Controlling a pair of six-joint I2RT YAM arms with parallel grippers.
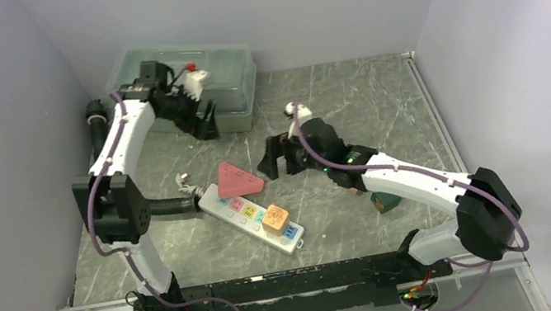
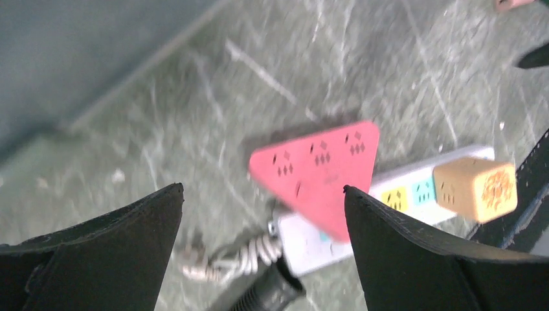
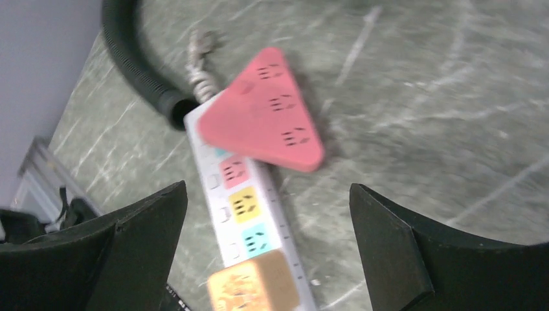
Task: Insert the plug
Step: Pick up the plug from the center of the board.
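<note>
The left arm (image 1: 119,138), at the left of the top view, is wearing white shell links between chunky black joint housings. The right arm (image 1: 418,179), lower right, is showing the same. Thin purple cables (image 1: 91,222) are looping along both. A small green light (image 1: 351,160) is glowing on the right arm's black wrist. In the wrist views, the left gripper (image 2: 262,186) and right gripper (image 3: 267,184) are showing matte black, wedge-shaped fingers (image 2: 110,253) in the bottom corners.

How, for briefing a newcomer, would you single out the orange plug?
On the table lies a white power strip. Toward its nearer end sits the orange plug, a cube, unlike the flat red triangle at the far end.
</note>
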